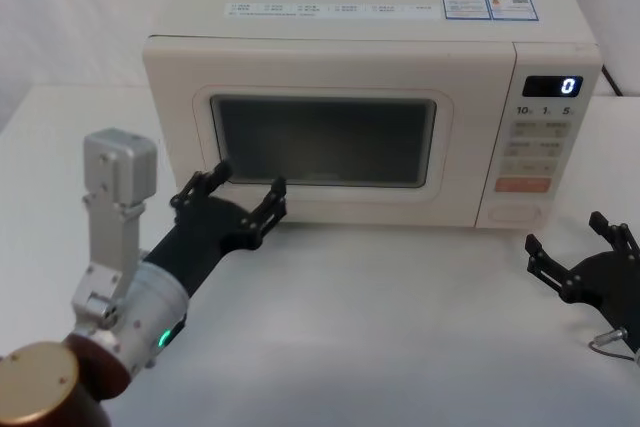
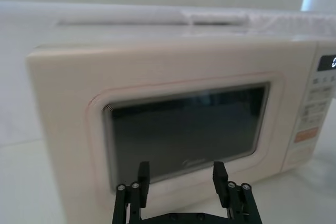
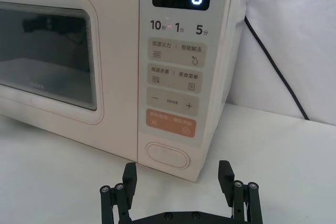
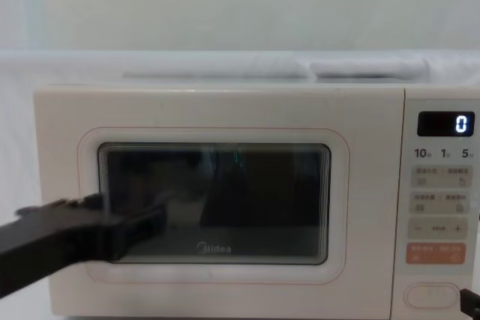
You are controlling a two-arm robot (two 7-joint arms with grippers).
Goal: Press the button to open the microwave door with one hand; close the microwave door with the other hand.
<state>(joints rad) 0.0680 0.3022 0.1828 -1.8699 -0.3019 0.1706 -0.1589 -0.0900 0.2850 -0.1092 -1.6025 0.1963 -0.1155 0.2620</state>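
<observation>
Cream-white Midea microwave (image 1: 370,122) sits at twelve o'clock, its door (image 4: 214,204) shut flush. Left gripper (image 1: 230,197), fingers spread, hovers just before the window, likely staged for opening; right gripper (image 3: 178,182), also spread, faces the oval door-release button (image 3: 167,155), apart from it.

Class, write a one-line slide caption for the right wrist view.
Open right pincer hovers before the oval door-release button of the shut cream-white microwave, display reading 0.

matt cream microwave (image 1: 330,57); glossy dark door window (image 1: 322,140)
</observation>
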